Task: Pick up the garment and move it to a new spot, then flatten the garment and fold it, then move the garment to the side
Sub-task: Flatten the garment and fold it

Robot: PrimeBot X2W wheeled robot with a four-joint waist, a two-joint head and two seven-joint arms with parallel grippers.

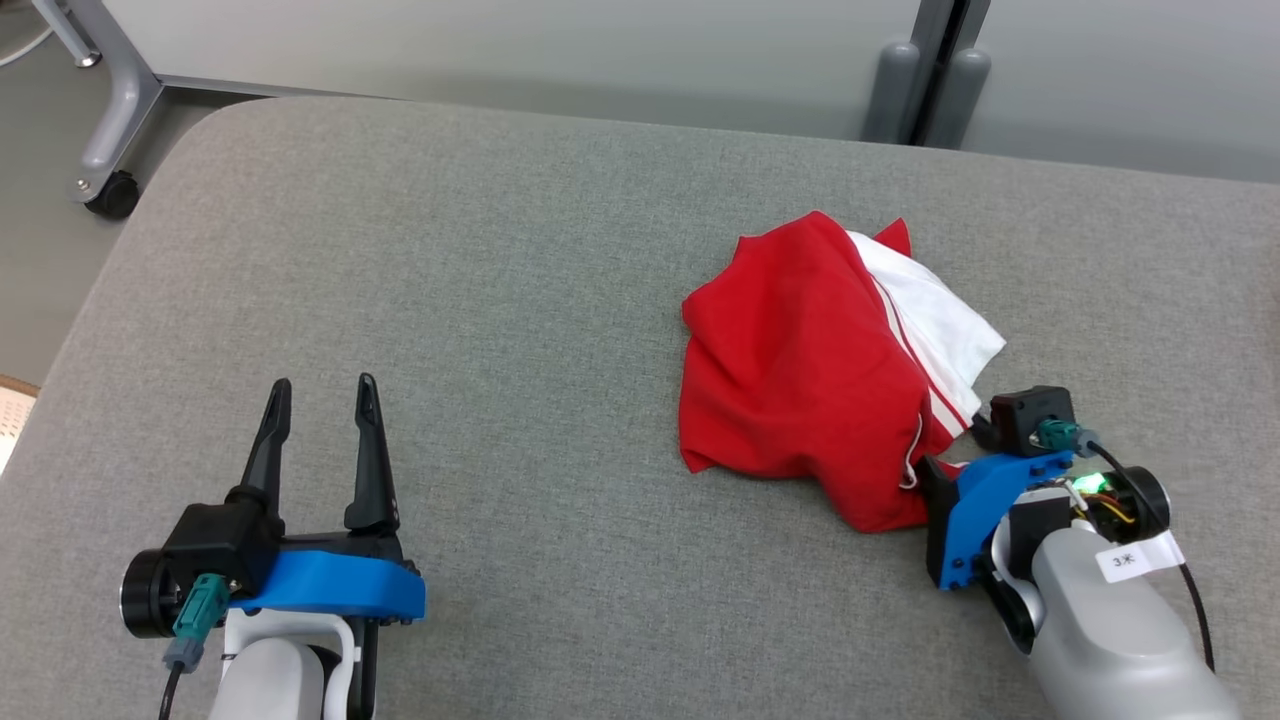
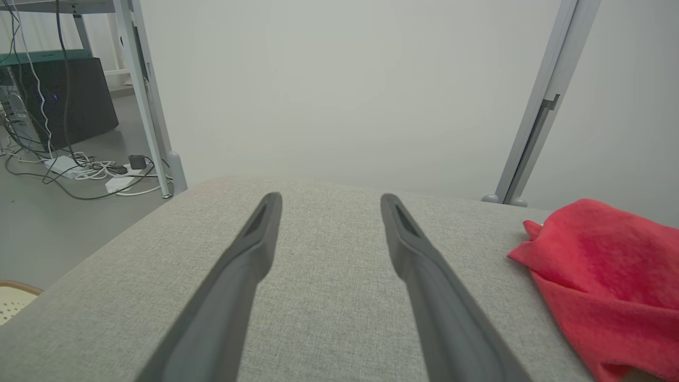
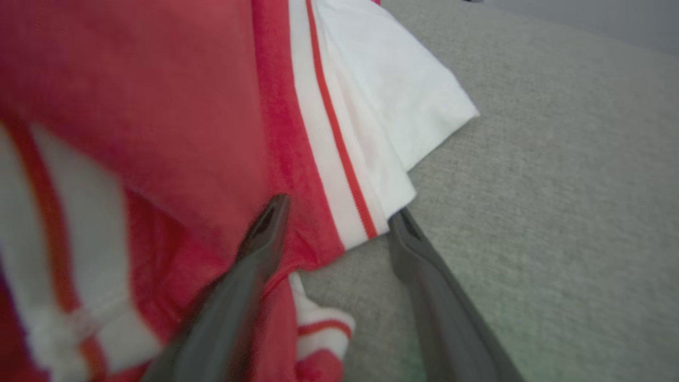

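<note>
The garment [image 1: 800, 370] is red with white side stripes and a white panel, and it lies crumpled on the right half of the grey table [image 1: 500, 300]. My right gripper [image 3: 337, 212] is open at the garment's [image 3: 159, 106] near right edge. Its fingers straddle the striped hem: the left fingertip [image 3: 273, 212] rests on red cloth and the right fingertip [image 3: 403, 223] is beside the white edge. In the head view its wrist [image 1: 1000, 490] covers those fingers. My left gripper [image 1: 325, 385] stands open over bare table at the lower left, well left of the garment [image 2: 610, 276].
The padded table has a rounded far-left corner [image 1: 200, 130]. Beyond it stands a grey frame leg on a caster [image 1: 110, 190]. Two grey posts [image 1: 925, 90] rise behind the far edge. Cables and a power strip [image 2: 79, 170] lie on the floor at left.
</note>
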